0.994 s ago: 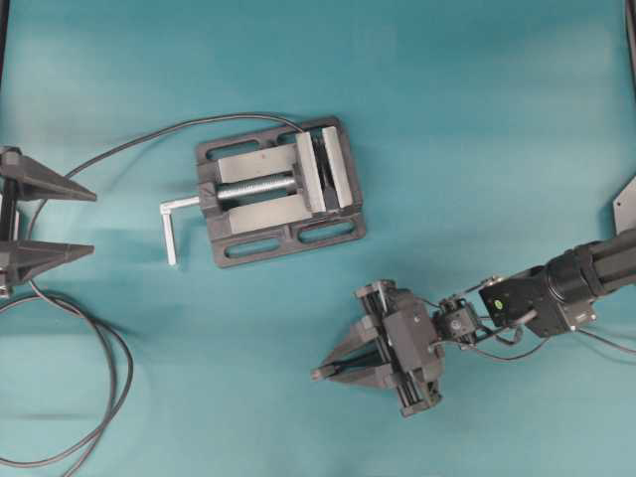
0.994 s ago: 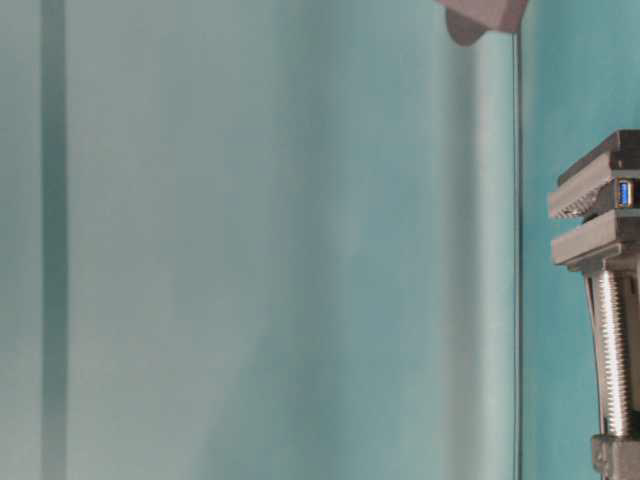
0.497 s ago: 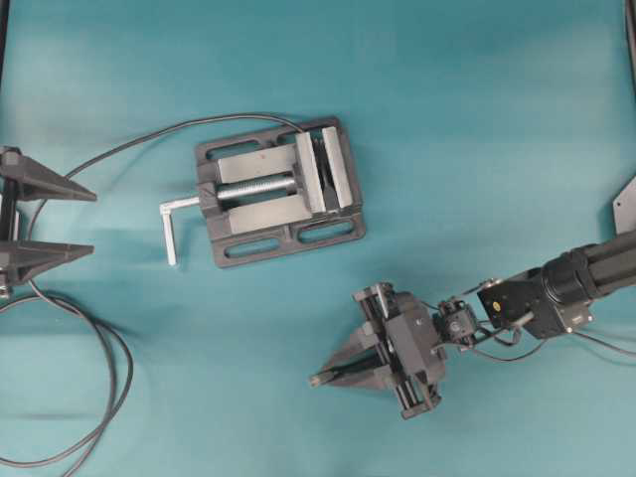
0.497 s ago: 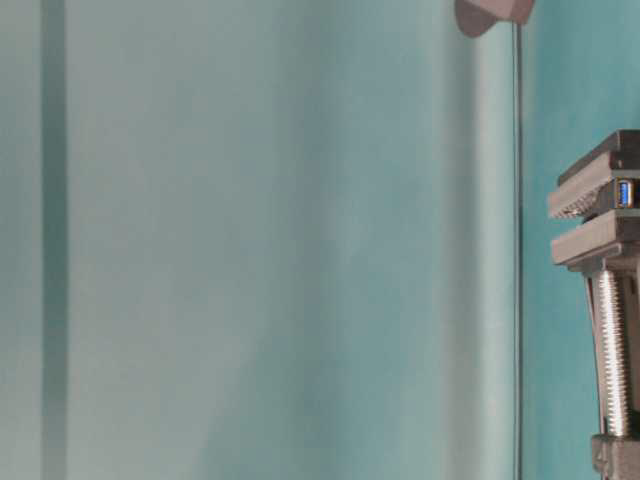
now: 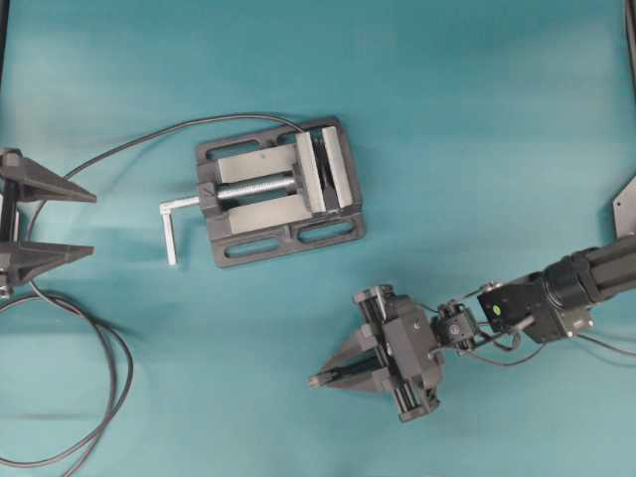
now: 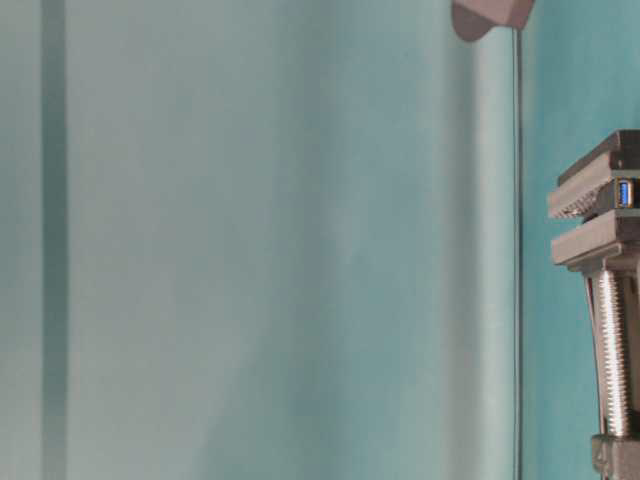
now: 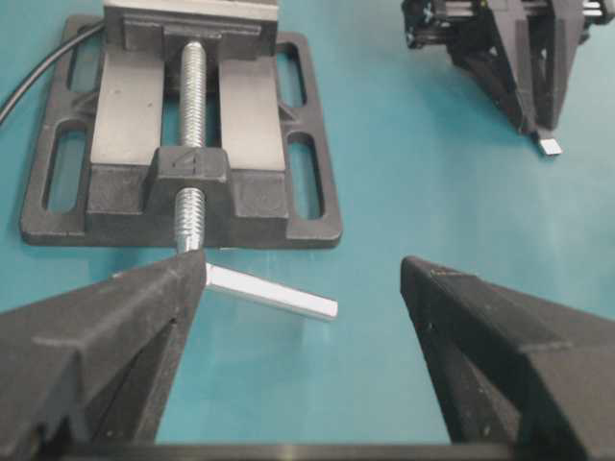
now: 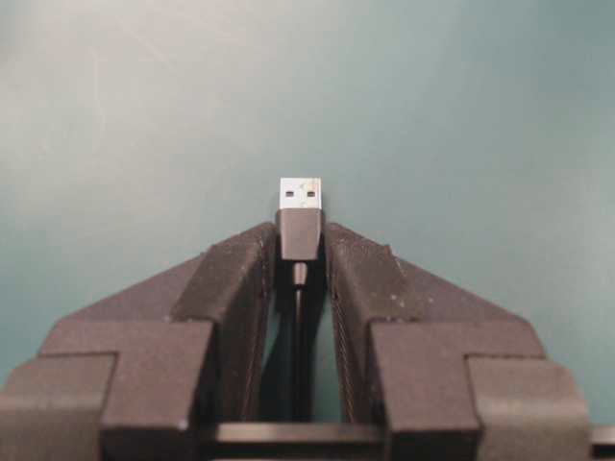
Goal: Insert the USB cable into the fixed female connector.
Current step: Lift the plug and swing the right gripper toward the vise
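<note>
The USB cable's black plug sits pinched between the fingertips of my right gripper, which is shut on it. Its silver tip sticks out ahead and its thin cable runs back between the fingers. From overhead this gripper lies low at the front, right of centre, pointing left. The fixed female connector shows a blue socket, clamped in the jaws of the grey vise. My left gripper stands open at the left edge, nothing between its fingers, facing the vise's handle.
A thin black cable arcs from the left edge to the vise's jaws. A thicker black cable loops at the front left. A blurred grey shape hangs at the top of the table-level view.
The right gripper's fingers have narrowed onto the plug and its wrist has sunk slightly toward the front. The left gripper and the vise have not moved.
</note>
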Tool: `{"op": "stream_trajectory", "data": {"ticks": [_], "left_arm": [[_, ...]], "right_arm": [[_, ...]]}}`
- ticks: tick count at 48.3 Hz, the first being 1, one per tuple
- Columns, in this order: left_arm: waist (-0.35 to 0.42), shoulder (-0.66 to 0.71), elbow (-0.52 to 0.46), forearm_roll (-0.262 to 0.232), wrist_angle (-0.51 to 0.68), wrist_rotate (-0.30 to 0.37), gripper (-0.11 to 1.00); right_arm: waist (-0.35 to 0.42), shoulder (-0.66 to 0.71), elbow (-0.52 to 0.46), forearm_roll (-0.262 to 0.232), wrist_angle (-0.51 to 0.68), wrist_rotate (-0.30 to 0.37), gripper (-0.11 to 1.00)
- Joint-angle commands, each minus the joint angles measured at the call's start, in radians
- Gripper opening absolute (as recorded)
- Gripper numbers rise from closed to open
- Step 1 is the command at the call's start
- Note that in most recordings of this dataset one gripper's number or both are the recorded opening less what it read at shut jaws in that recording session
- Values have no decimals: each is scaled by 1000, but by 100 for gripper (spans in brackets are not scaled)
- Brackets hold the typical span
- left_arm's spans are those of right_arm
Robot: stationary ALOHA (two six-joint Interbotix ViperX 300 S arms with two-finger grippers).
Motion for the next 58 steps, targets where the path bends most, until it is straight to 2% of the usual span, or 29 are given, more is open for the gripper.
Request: {"op": "stream_trajectory", "data": {"ticks": [1, 7, 16, 23, 28, 31, 32, 40, 52, 58], "left_arm": [[-2, 15, -11, 2, -9, -5, 98], [-3, 15, -9, 3, -9, -5, 98], [-2, 15, -9, 3, -12, -5, 98], [-2, 15, -8, 2, -12, -8, 98], [-2, 15, -5, 3, -14, -12, 98], [-2, 15, 2, 2, -23, -14, 98], [-2, 15, 3, 2, -26, -14, 98], [-2, 15, 21, -2, -60, -18, 98], [-2, 15, 28, -2, -61, -98, 98], [-2, 15, 28, 2, -58, -100, 98]], "right_arm": [[8, -38, -3, 75, -6, 2, 21], [26, -40, -8, 233, -9, -3, 21], [51, -52, -11, 353, -31, -87, 21], [78, -74, -11, 494, -44, -170, 21], [103, -89, -9, 611, -63, -221, 21], [120, -91, -11, 689, -81, -255, 21], [129, -92, -14, 732, -92, -268, 21], [176, -91, -48, 931, -150, -353, 21], [224, -63, -149, 1198, -255, -502, 21], [235, -21, -218, 1342, -319, -566, 21]]}}
